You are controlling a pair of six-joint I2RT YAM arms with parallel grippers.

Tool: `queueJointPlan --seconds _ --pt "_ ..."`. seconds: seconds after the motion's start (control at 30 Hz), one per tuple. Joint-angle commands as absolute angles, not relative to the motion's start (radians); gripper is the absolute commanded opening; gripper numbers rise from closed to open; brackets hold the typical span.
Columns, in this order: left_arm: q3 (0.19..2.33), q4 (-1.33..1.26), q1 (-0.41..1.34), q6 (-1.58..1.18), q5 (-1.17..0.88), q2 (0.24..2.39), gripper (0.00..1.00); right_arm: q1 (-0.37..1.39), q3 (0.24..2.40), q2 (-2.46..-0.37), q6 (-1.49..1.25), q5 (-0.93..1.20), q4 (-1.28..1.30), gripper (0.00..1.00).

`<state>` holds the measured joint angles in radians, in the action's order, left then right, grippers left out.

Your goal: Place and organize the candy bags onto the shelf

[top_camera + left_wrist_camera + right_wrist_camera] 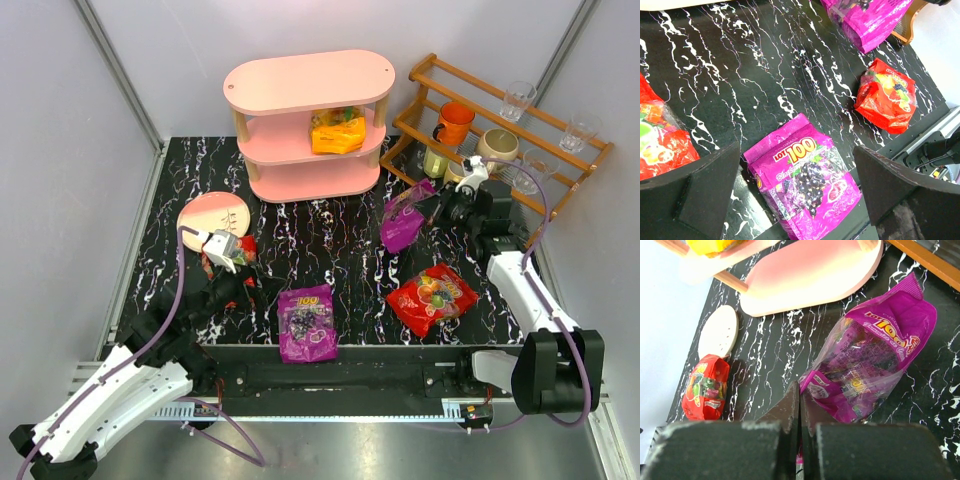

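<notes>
The pink shelf (300,85) stands at the back, with an orange candy bag (337,133) on its middle tier. My right gripper (440,210) is shut on the edge of a purple bag (404,221), holding it upright right of the shelf; the right wrist view shows the gripper (800,407) and that bag (875,360). My left gripper (235,288) is open and empty. In the left wrist view it (796,150) hovers over the flat purple bag (805,180), which also shows from above (307,322). One red bag (240,250) lies beside it, another (432,297) at front right.
A pink round plate (212,215) lies at the left in front of the shelf. The brown wooden rack (500,130) with an orange mug, cups and glasses stands at the back right, just behind my right gripper. Grey walls close in the table.
</notes>
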<state>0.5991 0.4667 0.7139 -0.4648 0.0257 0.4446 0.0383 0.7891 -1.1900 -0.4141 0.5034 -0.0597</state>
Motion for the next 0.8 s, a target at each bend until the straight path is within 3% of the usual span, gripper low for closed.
queueJointPlan --seconds 0.0,0.2,0.4,0.77 --pt "0.586 0.425 0.710 -0.476 0.043 0.431 0.99 0.057 0.928 -1.137 -0.426 0.539 -0.117 0.00" --pt "0.572 0.413 0.710 -0.482 0.061 0.434 0.99 0.148 1.150 -1.158 -0.390 0.453 0.041 0.00" --pt "0.580 0.422 0.710 -0.471 0.063 0.439 0.99 0.178 1.503 -1.270 -0.413 0.431 0.098 0.00" --pt "0.571 0.391 0.709 -0.482 0.077 0.436 0.99 0.218 2.383 -1.791 -0.503 0.555 0.195 0.00"
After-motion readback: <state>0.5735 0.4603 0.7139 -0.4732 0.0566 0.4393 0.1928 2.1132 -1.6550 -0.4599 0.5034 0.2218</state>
